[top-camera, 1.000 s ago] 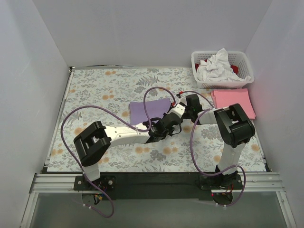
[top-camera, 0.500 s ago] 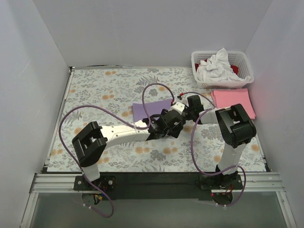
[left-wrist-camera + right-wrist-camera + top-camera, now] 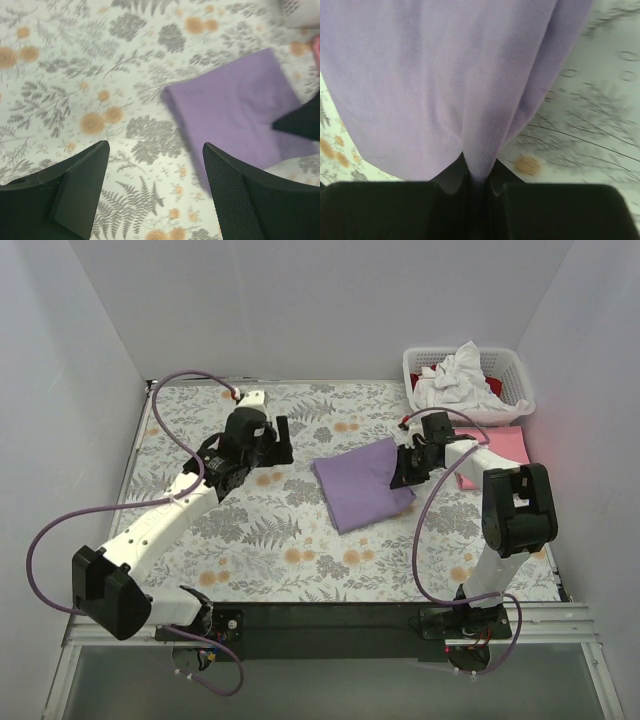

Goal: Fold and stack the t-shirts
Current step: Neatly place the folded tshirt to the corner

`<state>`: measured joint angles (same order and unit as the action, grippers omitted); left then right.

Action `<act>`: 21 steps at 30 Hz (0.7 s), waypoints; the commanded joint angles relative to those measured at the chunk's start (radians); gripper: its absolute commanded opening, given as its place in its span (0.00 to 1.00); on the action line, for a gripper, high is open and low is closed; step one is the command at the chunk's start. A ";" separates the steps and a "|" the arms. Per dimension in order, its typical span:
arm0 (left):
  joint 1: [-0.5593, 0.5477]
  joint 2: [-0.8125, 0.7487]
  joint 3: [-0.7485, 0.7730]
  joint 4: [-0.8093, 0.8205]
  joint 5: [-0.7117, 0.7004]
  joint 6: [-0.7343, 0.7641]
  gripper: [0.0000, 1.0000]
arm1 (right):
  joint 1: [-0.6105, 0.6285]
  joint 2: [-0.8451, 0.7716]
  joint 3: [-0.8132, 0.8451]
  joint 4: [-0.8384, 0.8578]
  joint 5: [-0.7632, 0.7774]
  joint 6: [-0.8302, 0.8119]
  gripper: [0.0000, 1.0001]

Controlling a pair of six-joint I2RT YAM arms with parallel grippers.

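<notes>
R gripper [image 3: 403, 468] is pinched tight on the right edge of the folded lavender tee [image 3: 355, 488], which lies mid-frame on the floral cloth [image 3: 260, 560]. L gripper [image 3: 278, 440] sits upper left, jaws wide, holding nothing. Pink tee [image 3: 508, 444] lies folded at right, below the basket [image 3: 470, 415]. Prob. step: lavender onto pink. Keep the pinch firm, lift so folds don't drag open, and square edges w/ pink before release.

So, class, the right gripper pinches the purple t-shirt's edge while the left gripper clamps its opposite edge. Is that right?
Not quite. The left gripper is open and apart from the purple t-shirt, above the floral cloth, as the left wrist view shows. The right gripper does pinch its edge.
</notes>
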<state>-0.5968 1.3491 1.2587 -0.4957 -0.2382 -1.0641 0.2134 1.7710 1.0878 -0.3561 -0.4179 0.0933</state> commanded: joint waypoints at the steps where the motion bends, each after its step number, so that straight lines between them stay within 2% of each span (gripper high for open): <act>1: 0.061 -0.073 -0.204 -0.020 0.060 -0.003 0.75 | -0.045 -0.041 0.086 -0.179 0.129 -0.090 0.01; 5: 0.140 -0.152 -0.386 0.051 0.076 -0.027 0.80 | -0.080 -0.058 0.145 -0.236 0.227 -0.118 0.01; 6: 0.147 -0.201 -0.421 0.046 0.019 -0.048 0.85 | -0.132 -0.053 0.194 -0.277 0.258 -0.127 0.01; 7: 0.147 -0.202 -0.421 0.046 0.019 -0.048 0.85 | -0.132 -0.053 0.195 -0.277 0.258 -0.127 0.01; 11: 0.147 -0.257 -0.449 0.051 -0.101 -0.069 0.98 | -0.202 -0.041 0.265 -0.326 0.324 -0.150 0.01; 21: 0.147 -0.306 -0.466 0.057 -0.130 -0.079 0.98 | -0.362 -0.008 0.392 -0.350 0.366 -0.184 0.01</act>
<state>-0.4534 1.0622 0.8055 -0.4530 -0.3351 -1.1378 -0.1078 1.7584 1.4292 -0.6930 -0.0742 -0.0677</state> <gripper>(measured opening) 0.981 0.137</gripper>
